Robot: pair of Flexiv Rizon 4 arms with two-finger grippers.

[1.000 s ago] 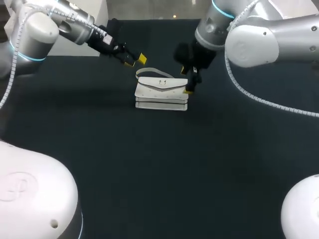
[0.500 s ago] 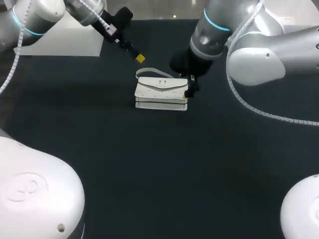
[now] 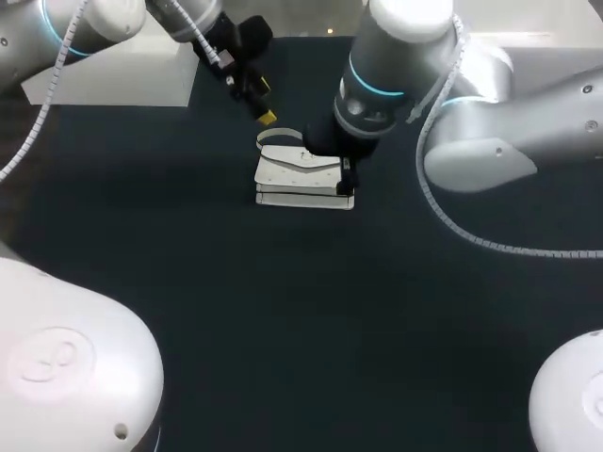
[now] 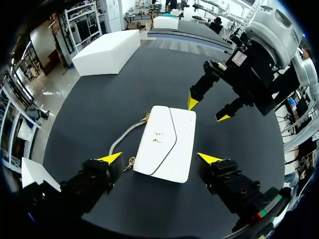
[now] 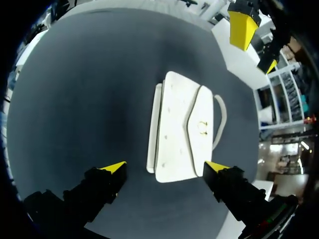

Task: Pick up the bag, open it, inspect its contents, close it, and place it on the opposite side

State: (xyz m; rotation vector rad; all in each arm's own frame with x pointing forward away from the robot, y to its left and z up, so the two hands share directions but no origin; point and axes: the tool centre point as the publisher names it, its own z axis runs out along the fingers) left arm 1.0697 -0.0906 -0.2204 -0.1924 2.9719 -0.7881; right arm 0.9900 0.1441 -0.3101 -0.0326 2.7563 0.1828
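Observation:
A white flap bag [image 3: 300, 177] lies flat on the dark table, flap shut, its strap [image 3: 279, 137] looped out at the far side. My left gripper [image 3: 266, 102] hangs open above and behind the bag. In the left wrist view the bag [image 4: 167, 142] lies below and between that gripper's [image 4: 160, 158] spread fingers, untouched. My right gripper [image 5: 164, 166] is open above the bag [image 5: 182, 127], near one short end. In the head view its wrist [image 3: 332, 139] covers the bag's right end. Each wrist view also shows the other gripper: the right one [image 4: 208, 110] and the left one [image 5: 256, 46].
A white block [image 3: 113, 80] sits at the back left edge of the table. The dark tabletop [image 3: 301, 311] stretches wide in front of the bag and to both sides.
My left arm has kept its gripper almost in place, turning it down over the bag. My right arm has moved left, over the bag's right end. The bag has stayed put.

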